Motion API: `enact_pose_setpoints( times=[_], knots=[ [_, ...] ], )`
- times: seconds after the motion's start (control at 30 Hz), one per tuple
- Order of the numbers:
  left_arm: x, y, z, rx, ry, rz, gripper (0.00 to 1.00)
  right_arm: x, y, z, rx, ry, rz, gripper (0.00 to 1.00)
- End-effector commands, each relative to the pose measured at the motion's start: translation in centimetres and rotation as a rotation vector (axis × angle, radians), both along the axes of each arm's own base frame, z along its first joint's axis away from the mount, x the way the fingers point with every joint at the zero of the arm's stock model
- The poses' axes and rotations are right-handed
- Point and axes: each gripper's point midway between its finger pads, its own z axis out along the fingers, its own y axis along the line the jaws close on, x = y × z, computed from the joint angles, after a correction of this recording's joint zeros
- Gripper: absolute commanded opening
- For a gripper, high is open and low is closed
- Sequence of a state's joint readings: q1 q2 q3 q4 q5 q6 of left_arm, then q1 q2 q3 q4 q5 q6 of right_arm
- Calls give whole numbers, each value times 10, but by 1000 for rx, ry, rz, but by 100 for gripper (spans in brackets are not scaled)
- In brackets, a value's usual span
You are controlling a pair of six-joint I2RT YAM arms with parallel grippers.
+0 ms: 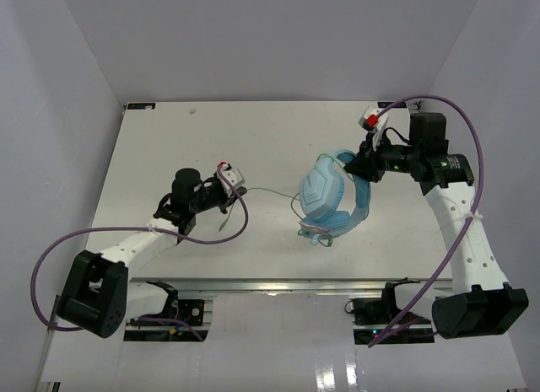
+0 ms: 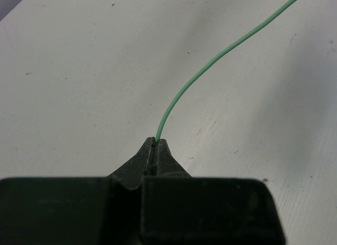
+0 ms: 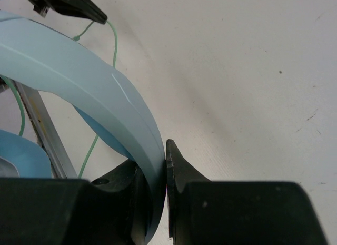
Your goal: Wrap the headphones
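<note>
1. The headphones (image 1: pixel 331 198) were found above the middle of the surface (image 1: pixel 169 139), with the ear cups (image 1: pixel 321 190) folded close together. They were held lifted clear above the surface.
2. The right hand (image 1: pixel 359 166) was seen at the upper right of the headphones. It was closed narrowly on the headband (image 3: pixel 105 103), which was pinched flat between the two fingers.
3. The left hand (image 2: pixel 156 147) was placed to the left of the headphones, well apart from them. It was closed tight on the thin green cable (image 1: pixel 270 190), which was nipped at the very fingertips.
4. From the headphones the cable was drawn out leftward in a shallow, nearly taut line to the left hand. A short free end was seen trailing beyond the grip.
5. Some loose green loops were seen at the lower left edge of the headphones. Whether any counted as finished turns could not be judged.
6. The task was judged to be at an early or middle stage. Both grips were established, but most of the cable was not yet wound.
7. The stretched length was judged to be left to carry round the headphones, and the free end left to secure.
</note>
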State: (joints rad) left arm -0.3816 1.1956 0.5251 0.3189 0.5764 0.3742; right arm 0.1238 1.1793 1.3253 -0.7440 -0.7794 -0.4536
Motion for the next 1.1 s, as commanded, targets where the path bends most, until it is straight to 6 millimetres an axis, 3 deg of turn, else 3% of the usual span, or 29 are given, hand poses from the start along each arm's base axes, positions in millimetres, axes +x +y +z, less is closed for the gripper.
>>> enact_pose_setpoints(
  times=[0.0, 0.17, 0.43, 0.6, 0.67, 0.93, 1.07],
  knots=[
    [17, -11, 41, -16, -53, -39, 0, -17, -3, -11, -62, -56, 82, 8],
    [22, -16, 76, -29, -54, -53, 0, -12, -14, -48, -186, -60, 58, 8],
    [-4, -24, 107, -80, 56, -127, 0, 13, -14, -84, -311, -73, -33, 8],
    [-19, -39, 131, -142, 153, -178, 0, 32, -12, -95, -331, -60, -109, 8],
    [-32, -54, 143, -165, 206, -240, 0, 40, -13, -97, -346, -64, -143, 8],
    [-78, -101, 155, -205, 394, -368, 0, 65, -27, -104, -393, -99, -310, 8],
    [-86, -122, 153, -218, 511, -374, 0, 74, -31, -104, -406, -112, -400, 8]
  ],
)
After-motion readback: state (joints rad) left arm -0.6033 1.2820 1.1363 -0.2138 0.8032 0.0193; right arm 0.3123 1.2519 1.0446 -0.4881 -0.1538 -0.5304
